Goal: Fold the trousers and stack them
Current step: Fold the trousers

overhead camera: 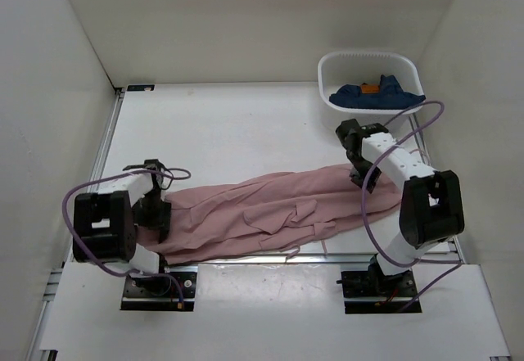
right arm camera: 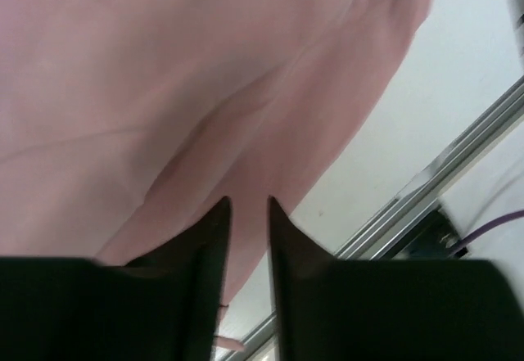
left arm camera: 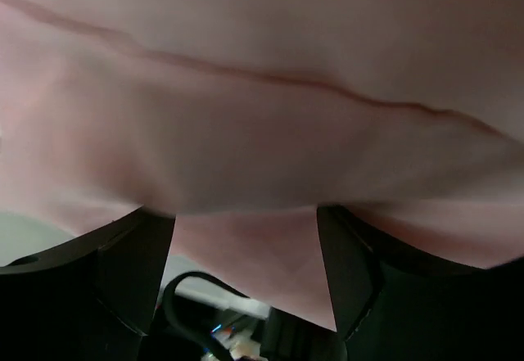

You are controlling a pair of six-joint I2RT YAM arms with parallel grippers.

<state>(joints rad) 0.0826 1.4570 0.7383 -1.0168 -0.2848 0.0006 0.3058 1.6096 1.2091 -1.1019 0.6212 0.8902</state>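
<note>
The dusty-pink trousers [overhead camera: 262, 214] lie stretched left to right in a long wrinkled band along the table's near edge. My left gripper [overhead camera: 154, 214] sits at their left end. In the left wrist view it [left arm camera: 244, 214] stands wide open, and a fold of the trousers [left arm camera: 262, 115] lies across the tips of its fingers [left arm camera: 135, 254]. My right gripper [overhead camera: 360, 177] is over the right end. In the right wrist view it [right arm camera: 247, 201] keeps a narrow empty gap between its fingers [right arm camera: 209, 238], just above the trousers [right arm camera: 164, 91]. A pink drawstring end [right arm camera: 232, 344] shows below.
A white basket [overhead camera: 329, 73] at the back right holds a dark blue garment [overhead camera: 377, 95] with an orange patch. A metal rail [overhead camera: 327, 256] runs along the table's near edge, close to the trousers' hem. White walls enclose the table on three sides.
</note>
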